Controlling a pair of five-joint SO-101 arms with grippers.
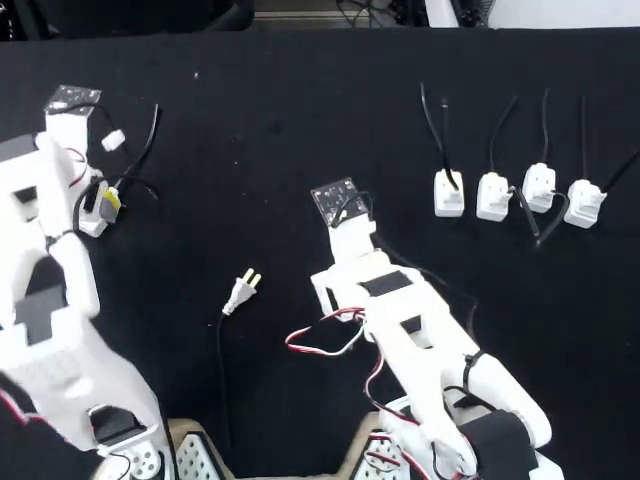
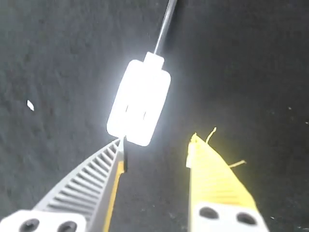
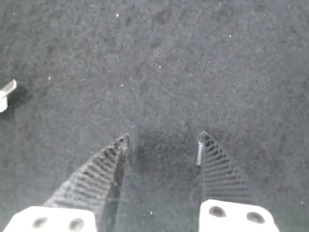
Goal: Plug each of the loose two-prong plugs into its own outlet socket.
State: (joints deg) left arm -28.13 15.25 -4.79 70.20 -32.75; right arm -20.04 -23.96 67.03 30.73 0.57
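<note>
Far left, the left gripper [image 2: 157, 145] hangs spread just short of a lone socket [image 2: 140, 101], likely lining up to steady it. The loose plug [image 1: 241, 290] lies mid-table, near the right gripper [image 3: 164, 140], which is also spread, over bare cloth [image 3: 217, 58].

White plug [image 1: 241, 291] lies loose, well apart from four sockets [image 1: 493, 196].

Black cloth [image 1: 300, 120] lies flat and wide, one small white speck [image 2: 30, 105] resting on it

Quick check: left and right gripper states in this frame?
Left gripper: open, holding nothing, a white outlet socket just ahead.
Right gripper: open, holding nothing.
</note>
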